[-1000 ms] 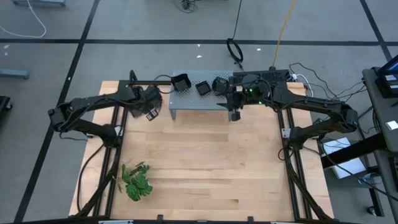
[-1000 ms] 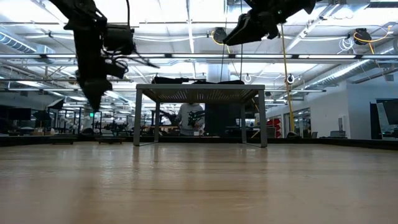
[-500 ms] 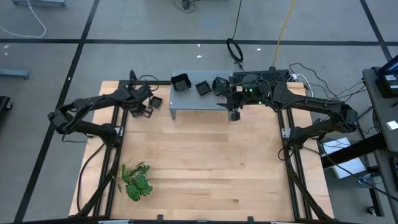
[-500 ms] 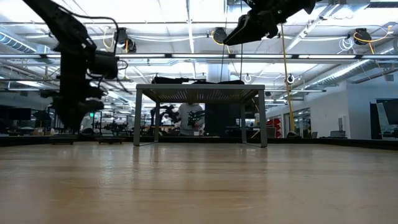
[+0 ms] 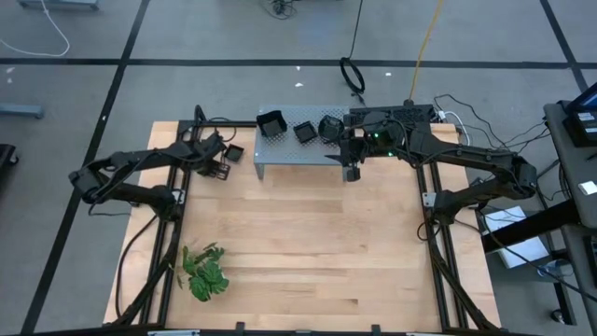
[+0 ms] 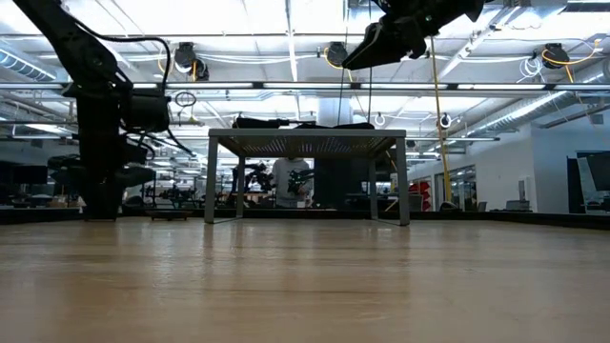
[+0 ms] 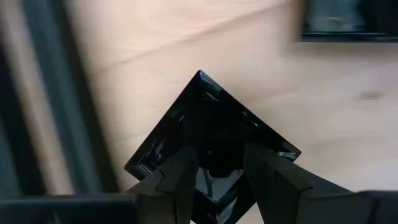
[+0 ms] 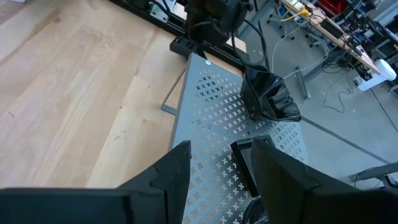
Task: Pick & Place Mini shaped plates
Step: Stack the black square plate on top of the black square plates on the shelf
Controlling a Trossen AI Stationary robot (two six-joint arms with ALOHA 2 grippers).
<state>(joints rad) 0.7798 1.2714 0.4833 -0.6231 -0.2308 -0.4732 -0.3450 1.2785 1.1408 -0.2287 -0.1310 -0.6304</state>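
The left gripper (image 7: 217, 171) is coming down part open around a square black plate (image 7: 208, 134) on the table's (image 5: 308, 243) far-left corner, while the right gripper (image 8: 217, 168) is hovering open-fingered over the grey stand (image 8: 214, 118).

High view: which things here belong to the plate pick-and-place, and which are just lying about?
Part of the job:
- square plate, under the left gripper's open fingers on the table's left side
- plate on the table beside it
- three plates on the stand, with the right gripper open over them

Lying about:
- green sprig
- grey perforated stand, which only carries plates
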